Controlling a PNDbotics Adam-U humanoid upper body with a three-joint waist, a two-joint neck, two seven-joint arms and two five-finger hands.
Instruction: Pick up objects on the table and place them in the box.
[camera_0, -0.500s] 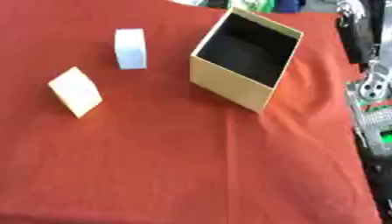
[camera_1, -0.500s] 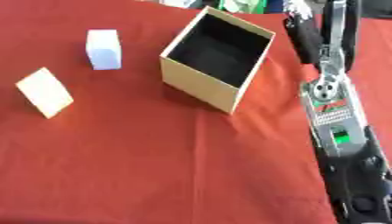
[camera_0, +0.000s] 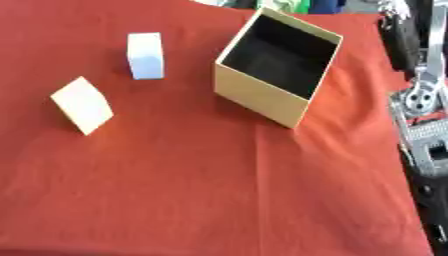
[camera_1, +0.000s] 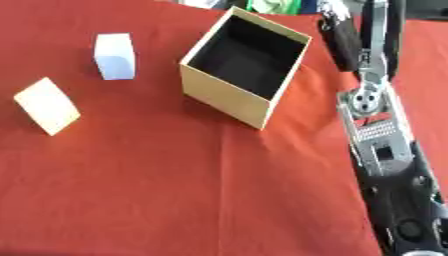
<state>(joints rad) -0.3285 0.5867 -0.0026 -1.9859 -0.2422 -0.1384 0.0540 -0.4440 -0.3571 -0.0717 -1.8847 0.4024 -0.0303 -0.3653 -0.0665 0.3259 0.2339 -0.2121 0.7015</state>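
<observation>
Nearby, open box (camera_0: 262, 95), white block (camera_0: 145, 56), tan block (camera_0: 82, 105), robot hand state unclear

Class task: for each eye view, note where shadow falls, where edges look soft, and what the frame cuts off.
Left eye view: the box interior is deep in shadow; the white block and tan block have soft edges. Right eye view: even light on the red cloth, no glare; the right arm runs off the bottom edge, its far end blurred, the hand discernible at the top right.
</observation>
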